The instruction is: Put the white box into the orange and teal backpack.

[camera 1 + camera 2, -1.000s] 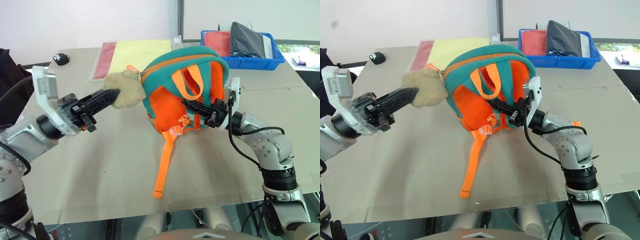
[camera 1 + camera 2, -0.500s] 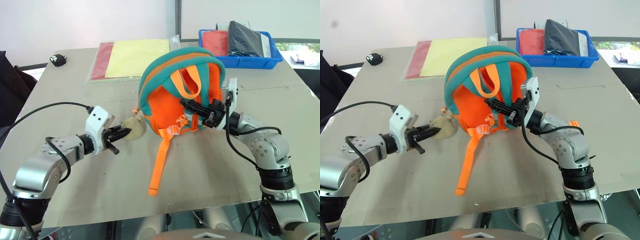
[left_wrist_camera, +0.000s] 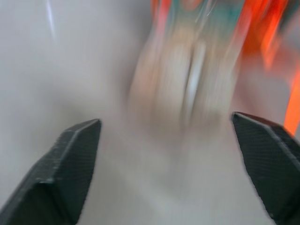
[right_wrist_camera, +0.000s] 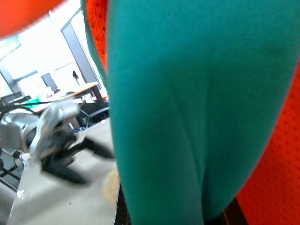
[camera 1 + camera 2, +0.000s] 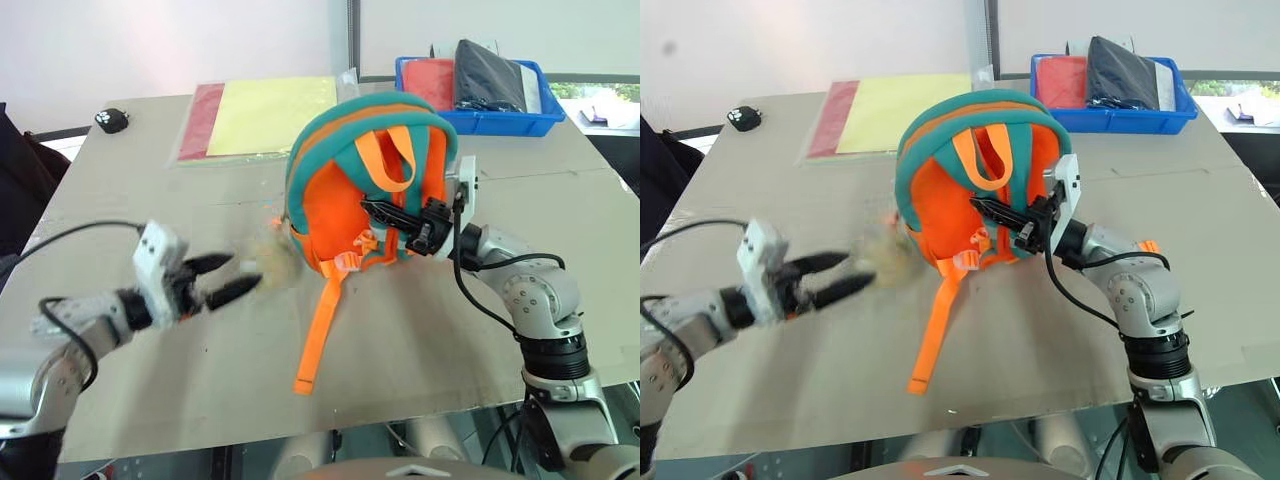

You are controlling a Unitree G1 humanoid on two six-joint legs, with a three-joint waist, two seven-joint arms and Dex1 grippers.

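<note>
Here my left claw (image 5: 228,277) hangs spread wide just above the bench (image 5: 420,340), gripping nothing, the beige plush (image 5: 272,262) just beyond its tips. My right claw (image 5: 372,207) is clenched on the orange and teal backpack (image 5: 350,170), holding it upright mid-bench, one orange strap (image 5: 318,330) trailing down.

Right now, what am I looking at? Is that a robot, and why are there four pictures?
Yes, a robot with two arms. Two pictures come from cameras in its head, looking down at a table. The other two come from cameras on its wrists, so they look very close up. The right gripper is shut on the orange and teal backpack, holding it upright. The left gripper is open, beside the backpack's fuzzy beige plush. Farther back lie a clear sleeve with yellow and red sheets, a blue bin and a small black thing.
</note>
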